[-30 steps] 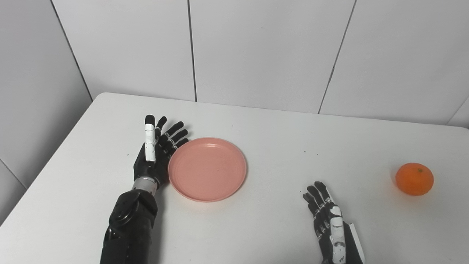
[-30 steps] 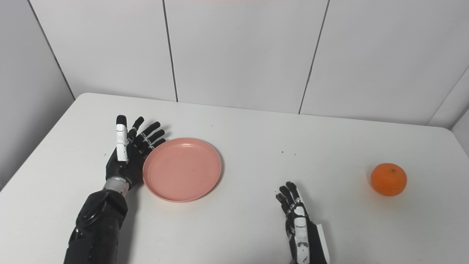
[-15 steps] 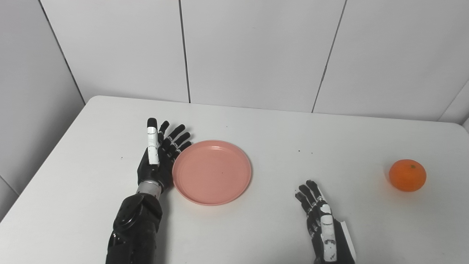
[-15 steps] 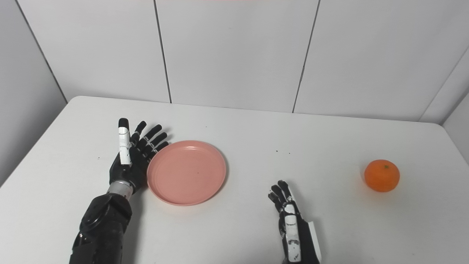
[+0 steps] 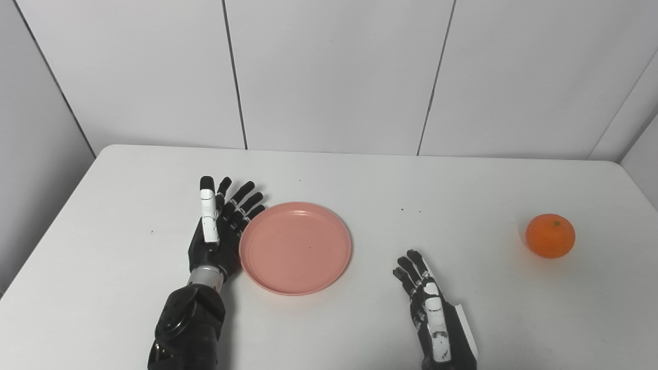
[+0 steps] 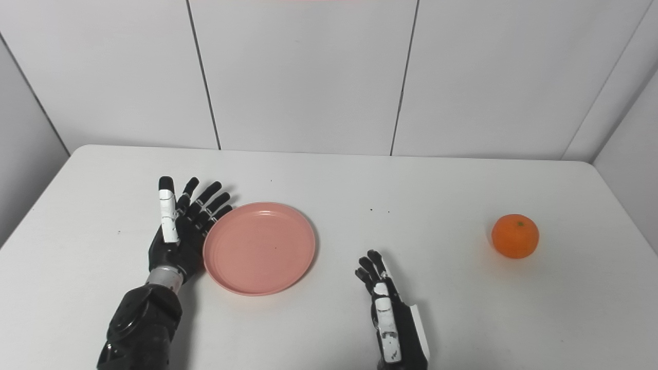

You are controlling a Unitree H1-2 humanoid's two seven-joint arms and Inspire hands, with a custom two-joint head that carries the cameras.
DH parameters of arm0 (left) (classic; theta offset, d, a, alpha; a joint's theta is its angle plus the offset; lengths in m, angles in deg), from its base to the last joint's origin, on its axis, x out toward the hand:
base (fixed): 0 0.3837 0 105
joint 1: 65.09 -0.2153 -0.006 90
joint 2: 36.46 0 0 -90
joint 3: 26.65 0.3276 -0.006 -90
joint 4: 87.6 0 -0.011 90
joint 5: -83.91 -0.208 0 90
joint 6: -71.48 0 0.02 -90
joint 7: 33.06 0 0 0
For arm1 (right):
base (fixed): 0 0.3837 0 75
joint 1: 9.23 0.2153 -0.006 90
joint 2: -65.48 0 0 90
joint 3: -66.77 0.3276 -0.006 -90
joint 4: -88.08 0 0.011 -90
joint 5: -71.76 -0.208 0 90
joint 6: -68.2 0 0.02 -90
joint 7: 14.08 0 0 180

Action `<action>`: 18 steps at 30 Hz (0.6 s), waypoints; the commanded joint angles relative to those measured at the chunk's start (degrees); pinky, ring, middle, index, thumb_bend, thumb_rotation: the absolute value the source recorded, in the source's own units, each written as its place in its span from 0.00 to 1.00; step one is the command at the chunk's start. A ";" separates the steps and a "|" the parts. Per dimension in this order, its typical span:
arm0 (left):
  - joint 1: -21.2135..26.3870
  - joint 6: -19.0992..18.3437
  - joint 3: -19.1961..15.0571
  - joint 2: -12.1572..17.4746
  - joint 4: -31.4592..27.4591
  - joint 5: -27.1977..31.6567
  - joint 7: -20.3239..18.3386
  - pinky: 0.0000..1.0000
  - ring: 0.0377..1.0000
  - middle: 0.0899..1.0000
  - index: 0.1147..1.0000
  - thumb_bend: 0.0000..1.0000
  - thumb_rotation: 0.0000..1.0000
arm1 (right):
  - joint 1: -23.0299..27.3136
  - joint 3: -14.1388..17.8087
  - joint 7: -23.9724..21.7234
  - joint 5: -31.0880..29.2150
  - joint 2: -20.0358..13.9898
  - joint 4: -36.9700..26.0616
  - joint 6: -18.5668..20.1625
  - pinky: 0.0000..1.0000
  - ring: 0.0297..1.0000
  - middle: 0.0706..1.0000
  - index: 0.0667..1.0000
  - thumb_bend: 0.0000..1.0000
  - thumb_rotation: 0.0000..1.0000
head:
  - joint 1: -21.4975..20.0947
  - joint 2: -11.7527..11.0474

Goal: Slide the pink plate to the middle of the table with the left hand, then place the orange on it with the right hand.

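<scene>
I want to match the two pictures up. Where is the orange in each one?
Left eye view: the orange sits far right on the table, near the picture's right edge.
Right eye view: the orange is also on the right, but further in from the edge.
Shared landmark: the pink plate, left of centre in both, beside the open left hand.

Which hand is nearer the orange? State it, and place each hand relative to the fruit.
Right. The right hand rests open on the table, left of the orange and nearer the robot. The left hand is farther off, against the pink plate's left rim, across the table.
</scene>
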 commanded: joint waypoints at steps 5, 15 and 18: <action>-0.59 -0.82 0.54 -2.01 -0.59 1.36 -0.54 0.80 0.78 0.83 0.97 0.92 0.87 | -6.14 -1.74 0.33 0.52 2.79 0.12 -0.25 1.00 0.92 0.92 0.94 0.82 0.97 | -2.17 -0.17; -0.59 -0.55 1.43 -2.03 0.51 1.64 -1.90 0.82 0.79 0.83 0.97 0.91 0.86 | -5.46 -3.42 2.41 2.01 3.71 1.37 -0.88 1.00 0.92 0.92 0.94 0.84 0.97 | -5.31 -0.40; -0.52 -0.50 1.53 -1.89 0.59 1.49 -2.31 0.83 0.80 0.83 0.97 0.91 0.86 | -5.33 -3.78 2.79 2.21 3.77 1.70 -1.29 1.00 0.92 0.92 0.94 0.84 0.97 | -5.09 -0.46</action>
